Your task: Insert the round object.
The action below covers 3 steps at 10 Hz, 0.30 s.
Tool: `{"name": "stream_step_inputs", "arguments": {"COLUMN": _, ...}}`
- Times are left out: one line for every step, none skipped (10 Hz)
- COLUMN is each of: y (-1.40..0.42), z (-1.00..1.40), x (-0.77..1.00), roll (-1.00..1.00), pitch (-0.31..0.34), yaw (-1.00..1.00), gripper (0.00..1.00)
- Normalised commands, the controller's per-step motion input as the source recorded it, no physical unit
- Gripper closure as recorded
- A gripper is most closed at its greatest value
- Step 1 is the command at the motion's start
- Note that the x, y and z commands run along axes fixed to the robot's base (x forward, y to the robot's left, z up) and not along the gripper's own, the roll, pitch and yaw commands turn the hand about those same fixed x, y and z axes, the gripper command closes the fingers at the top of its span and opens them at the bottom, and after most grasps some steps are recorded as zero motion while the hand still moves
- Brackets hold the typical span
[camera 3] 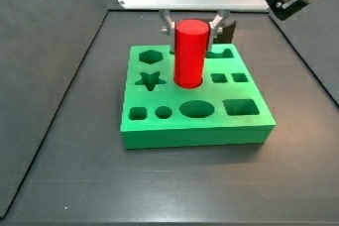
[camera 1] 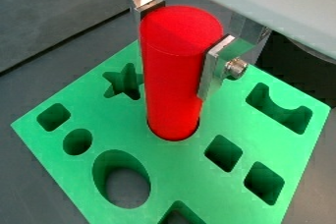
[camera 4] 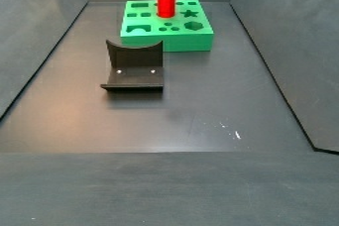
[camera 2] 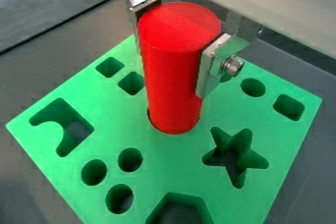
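Red cylinder [camera 1: 176, 66] — upright, lower end seated in the round hole of the green block [camera 1: 79, 105]. Claw [camera 1: 184, 36] closed on its upper part. I judge insertion begun; pressing down and release remain.

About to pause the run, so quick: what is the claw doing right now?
Claw: closed on the red cylinder, which stands upright with its lower end in a hole of the green block.

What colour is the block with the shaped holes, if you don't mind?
Bright green block, clearest in a side view; the gripper is above it.
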Motion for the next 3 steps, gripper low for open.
{"name": "stream_step_inputs", "arguments": {"y": 0.0, "z": -0.1, "x": 0.0, "roll": 0.0, "pitch": -0.086, "yaw": 0.0, "gripper": 1.0}}
{"name": "stream_step_inputs", "arguments": {"y": 0.01, "z": -0.05, "x": 0.0, "roll": -0.03, "pitch": -0.076, "yaw": 0.0, "gripper": 1.0}}
{"name": "stream_step_inputs", "arguments": {"y": 0.0, "z": 0.0, "x": 0.0, "roll": 0.0, "pitch": 0.0, "yaw": 0.0, "gripper": 1.0}}
